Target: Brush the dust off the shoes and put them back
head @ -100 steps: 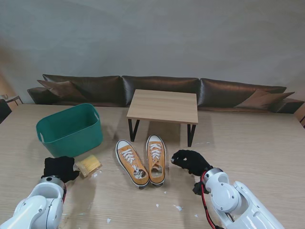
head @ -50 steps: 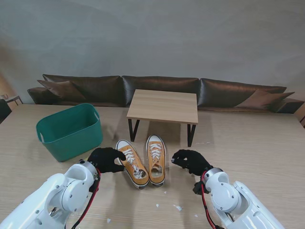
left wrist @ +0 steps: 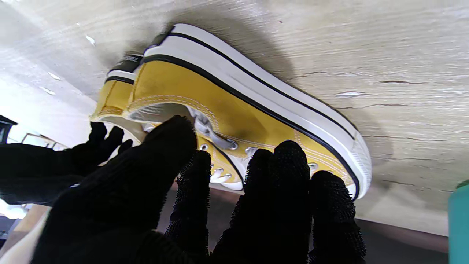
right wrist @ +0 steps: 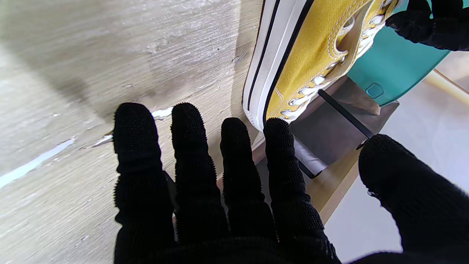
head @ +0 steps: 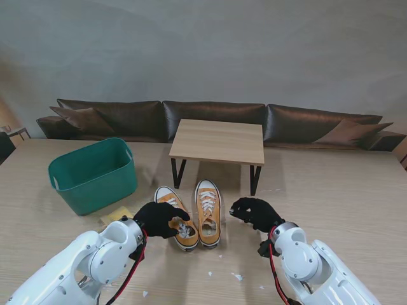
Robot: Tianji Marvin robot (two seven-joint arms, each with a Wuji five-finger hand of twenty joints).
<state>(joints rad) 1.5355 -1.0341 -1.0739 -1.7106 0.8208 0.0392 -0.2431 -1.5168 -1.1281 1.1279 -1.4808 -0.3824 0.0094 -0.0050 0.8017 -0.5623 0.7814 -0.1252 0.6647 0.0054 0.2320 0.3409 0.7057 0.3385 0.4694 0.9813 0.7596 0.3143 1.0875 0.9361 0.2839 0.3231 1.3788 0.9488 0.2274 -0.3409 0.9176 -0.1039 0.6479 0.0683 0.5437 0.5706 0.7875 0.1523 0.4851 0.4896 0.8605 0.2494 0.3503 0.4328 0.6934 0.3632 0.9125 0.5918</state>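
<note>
Two yellow canvas shoes stand side by side in front of me, the left shoe (head: 166, 200) (left wrist: 238, 106) and the right shoe (head: 208, 213) (right wrist: 304, 55). My black-gloved left hand (head: 162, 219) (left wrist: 190, 190) hovers over the left shoe's heel opening. Its fingers are spread above the laces and its thumb is at the collar, not closed around anything. My right hand (head: 254, 213) (right wrist: 220, 190) rests open just right of the right shoe, fingers straight and holding nothing. A yellow brush (head: 117, 215) lies on the table to the left, partly behind my left arm.
A green basket (head: 95, 171) stands at the left, beyond the brush. A small wooden table with black legs (head: 218, 141) stands just behind the shoes. White scraps (head: 236, 276) dot the table nearer to me. A brown sofa (head: 210, 117) lines the far edge.
My left hand has swung right, from beside the brush to over the left shoe's heel. The brush stays on the table. The right hand has barely moved.
</note>
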